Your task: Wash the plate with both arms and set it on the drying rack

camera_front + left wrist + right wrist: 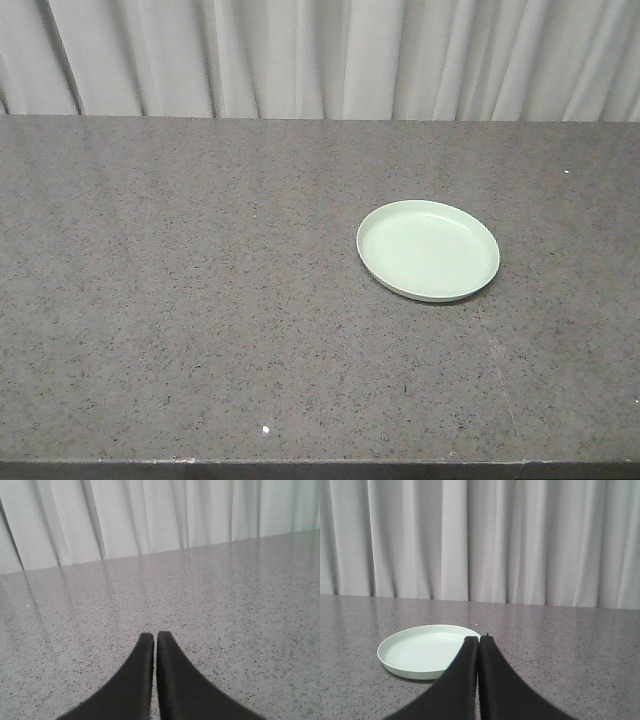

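Observation:
The pale mint-green plate (pixel 428 249) lies flat on the speckled grey counter (pixel 200 300), right of centre in the front view. In the right wrist view the plate (pixel 420 650) sits ahead and to the left of my right gripper (pixel 479 639), whose black fingers are shut together with nothing between them, hiding part of the plate's right rim. My left gripper (pixel 155 636) is shut too, empty, over bare counter with no plate in its view. Neither arm shows in the front view. The drying rack is out of view.
A pleated white curtain (pixel 320 55) hangs behind the counter's far edge. The counter's front edge (pixel 320 465) runs along the bottom of the front view.

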Motion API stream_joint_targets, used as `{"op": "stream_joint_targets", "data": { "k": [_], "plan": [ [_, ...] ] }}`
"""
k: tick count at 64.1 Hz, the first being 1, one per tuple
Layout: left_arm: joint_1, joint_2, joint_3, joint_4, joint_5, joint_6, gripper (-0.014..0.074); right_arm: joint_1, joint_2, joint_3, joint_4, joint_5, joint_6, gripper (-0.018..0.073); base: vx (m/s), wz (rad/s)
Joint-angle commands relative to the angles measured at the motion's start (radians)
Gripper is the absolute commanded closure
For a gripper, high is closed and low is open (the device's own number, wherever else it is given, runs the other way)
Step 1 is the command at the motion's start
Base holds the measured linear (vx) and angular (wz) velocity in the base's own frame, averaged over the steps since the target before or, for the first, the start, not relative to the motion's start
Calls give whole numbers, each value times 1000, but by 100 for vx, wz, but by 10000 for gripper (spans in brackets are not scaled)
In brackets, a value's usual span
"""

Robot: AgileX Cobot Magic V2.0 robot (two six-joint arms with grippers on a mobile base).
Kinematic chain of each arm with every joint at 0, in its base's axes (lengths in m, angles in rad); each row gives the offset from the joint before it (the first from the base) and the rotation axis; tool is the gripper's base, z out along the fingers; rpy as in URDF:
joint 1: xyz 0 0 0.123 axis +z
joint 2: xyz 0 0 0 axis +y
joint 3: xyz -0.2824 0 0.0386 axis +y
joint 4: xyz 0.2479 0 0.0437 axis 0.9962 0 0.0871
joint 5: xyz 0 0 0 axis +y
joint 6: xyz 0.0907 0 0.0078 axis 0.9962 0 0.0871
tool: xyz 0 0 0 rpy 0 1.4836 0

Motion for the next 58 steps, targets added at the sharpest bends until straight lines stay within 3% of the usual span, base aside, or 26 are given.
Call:
{"op": "stream_joint_targets", "data": {
  "k": [1,58],
  "plan": [
    [-6,-15,26,-2,-68,-11,594,0,-11,3,-5,-70,-5,563,0,0],
    [-6,-15,26,-2,-68,-11,594,0,-11,3,-5,-70,-5,563,0,0]
  ]
}}
